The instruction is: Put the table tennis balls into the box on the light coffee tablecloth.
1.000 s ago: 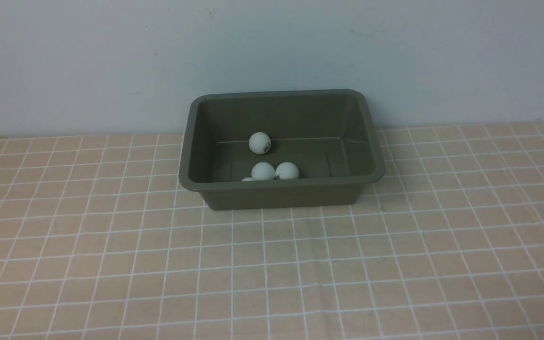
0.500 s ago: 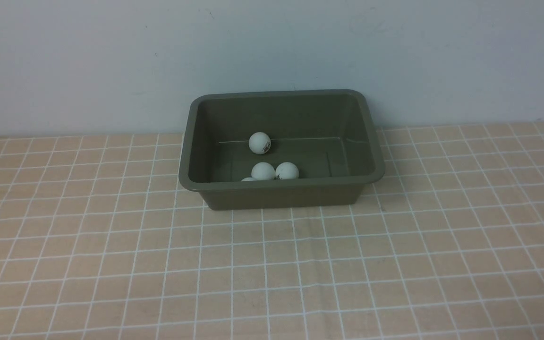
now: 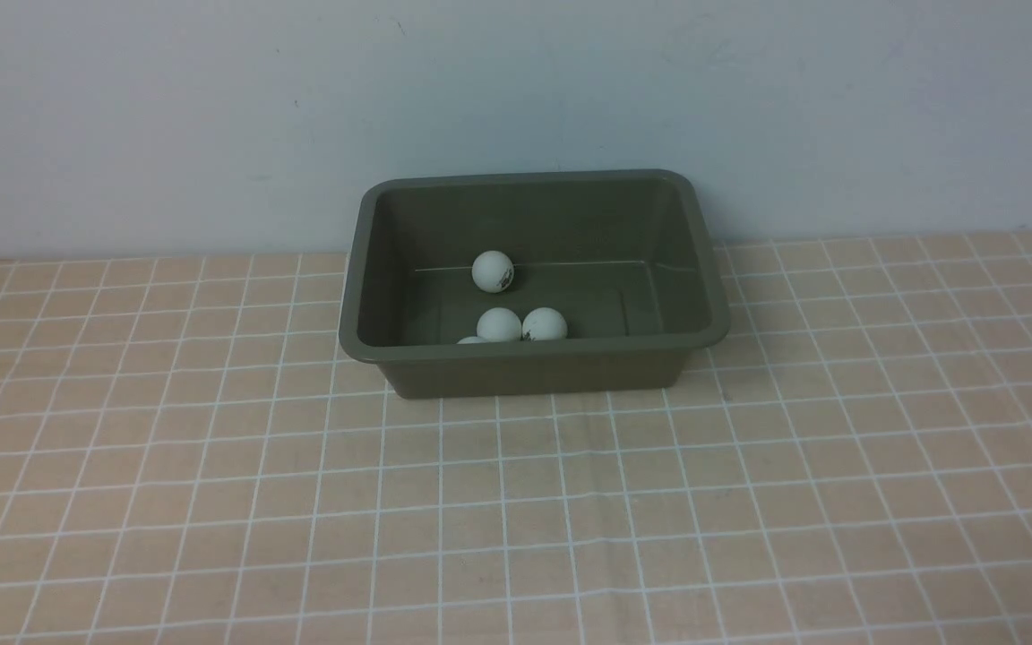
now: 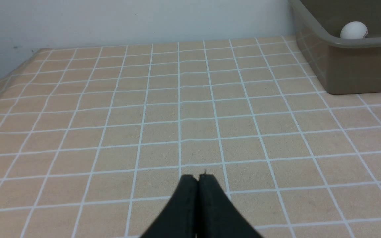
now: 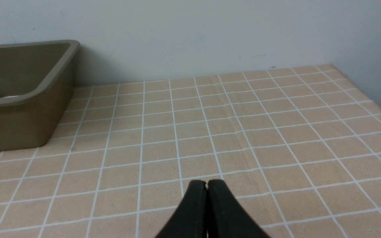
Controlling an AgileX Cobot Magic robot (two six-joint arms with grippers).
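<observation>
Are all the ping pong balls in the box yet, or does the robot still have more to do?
It looks finished. Four balls show inside the box, one mostly hidden by its front edge. The left hand and right hand are both shut and empty. I see no ball left on the cloth.

Olive-green box (image 3: 534,376), white balls (image 3: 493,271), light coffee tablecloth (image 3: 256,484) with white grid

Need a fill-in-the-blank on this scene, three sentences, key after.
1. The balls lie inside the olive-green ____.
2. The left gripper and the right gripper are both ____, holding nothing.
3. The tablecloth is patterned with a grid of thin ____ lines.

Missing words: box; shut; white
</observation>
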